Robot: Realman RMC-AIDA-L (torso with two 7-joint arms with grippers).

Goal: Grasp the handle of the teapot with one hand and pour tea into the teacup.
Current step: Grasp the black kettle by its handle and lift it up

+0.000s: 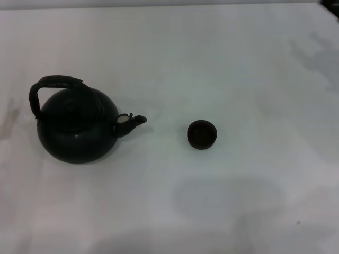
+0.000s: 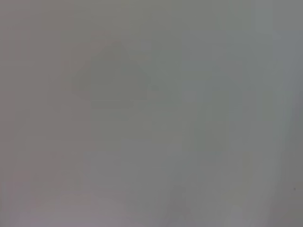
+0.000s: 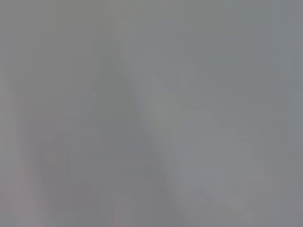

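- White tabletop point(image 1: 175, 47) fills the head view; it is plain and pale, with faint grey smudges near the far right corner and soft shadows along the near edge
- On the robot's left side sits the teapot point(image 1: 77, 132); it is big, round and matte black, with a fat belly and a low domed lid on top
- Its handle point(image 1: 53, 84) is a black, rough hoop; it rises from the left side of the pot and bends over the lid toward the far side, and it looks tilted back rather than straight up
- A short curved spout point(image 1: 132, 121) sticks out to the right; it has a pale spot near its base and it points toward the cup
- To the right of the spout, near the middle of the table, stands the teacup point(image 1: 202, 134); it is tiny, round and dark brown-black, with no handle; it is upright and its mouth faces up
- Teapot and teacup do not touch; bare table lies between the spout and the cup
- Only a dark bit of the right gripper shows in the far right corner of the head view; both wrist views show only a blank grey blur, so neither pincer can be seen clearly and its state cannot be told
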